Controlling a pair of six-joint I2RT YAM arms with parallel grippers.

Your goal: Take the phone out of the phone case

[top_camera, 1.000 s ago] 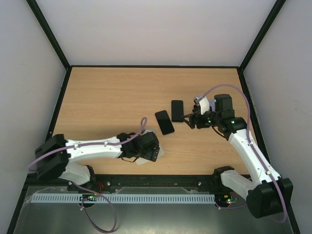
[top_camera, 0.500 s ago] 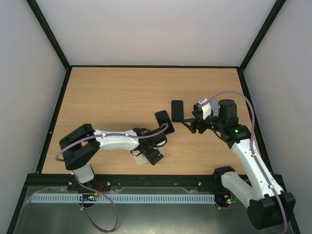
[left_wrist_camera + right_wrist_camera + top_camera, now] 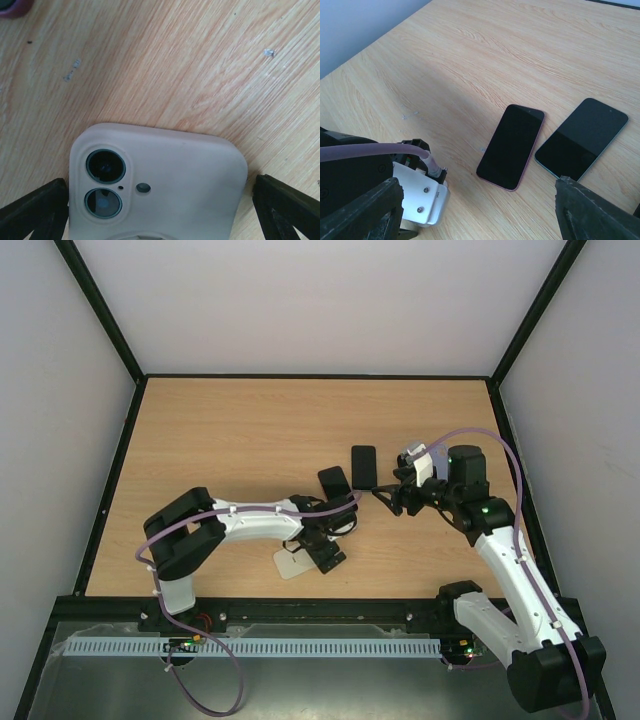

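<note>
Beige silicone phone case [image 3: 160, 175] lies back-up, flat on the light wood desk [image 3: 220, 440], close to the desk's near edge by the arm bases. The phone [image 3: 104, 166] sits inside it, only its twin camera lenses showing thru the cut-out. Left pincer [image 3: 160, 200] is right over the case's camera end, spread wide, w/ one black finger [image 3: 35, 210] on each side of the case; can't tell if they touch it. Past the case, farther from the bases & twd the right arm, lies a pink-rimmed dark phone [image 3: 511, 146], screen-up. A teal-rimmed dark phone [image 3: 582, 137] lies just beside that one, not touching. Right pincer [image 3: 385, 495] hangs near those two, well apart from the case, also spread wide, gripping nothing.
</note>
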